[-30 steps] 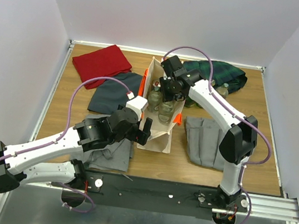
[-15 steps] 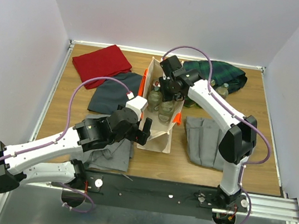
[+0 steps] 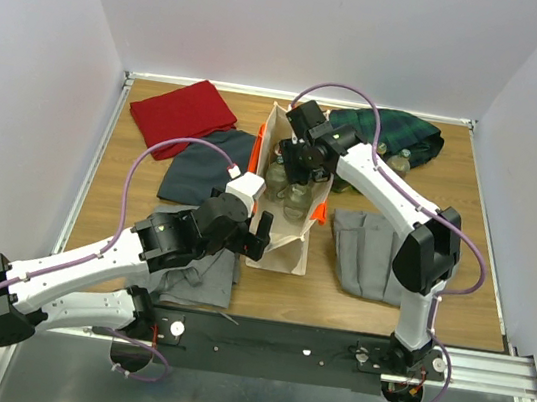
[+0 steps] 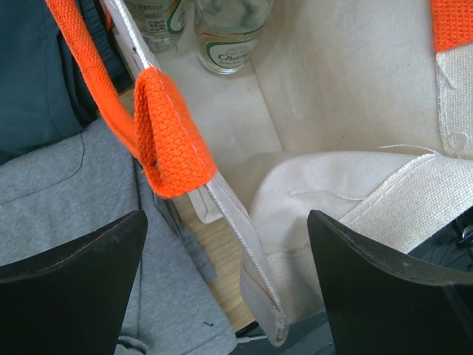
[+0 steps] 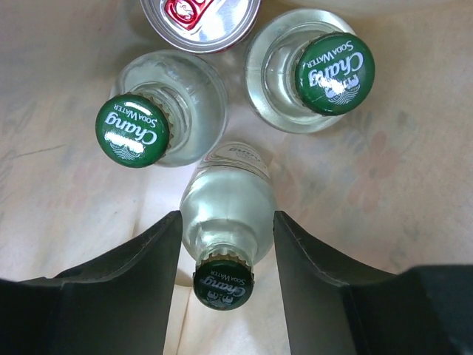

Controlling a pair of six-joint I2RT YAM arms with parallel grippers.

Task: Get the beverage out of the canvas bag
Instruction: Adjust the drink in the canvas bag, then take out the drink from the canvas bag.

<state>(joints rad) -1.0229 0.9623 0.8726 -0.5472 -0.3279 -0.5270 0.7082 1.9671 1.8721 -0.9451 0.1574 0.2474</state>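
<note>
Standing on a wooden table (image 3: pixel 132 166) between white walls (image 3: pixel 37 55), the canvas bag (image 3: pixel 287 244); left hand (image 4: pixel 225 296) wide open, right hand (image 5: pixel 224 244) loosely straddling a bottle (image 5: pixel 228 203).

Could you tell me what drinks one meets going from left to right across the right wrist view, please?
Left upright soda water bottle → red-topped can → tilted bottle between the right hand's fingers → right upright soda water bottle.

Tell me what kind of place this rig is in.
Most likely a lab test cell, not a home: plain white walls box in a small wooden table, the arms bolt to a metal rail, and the canvas bag looks staged among folded clothes.
</note>
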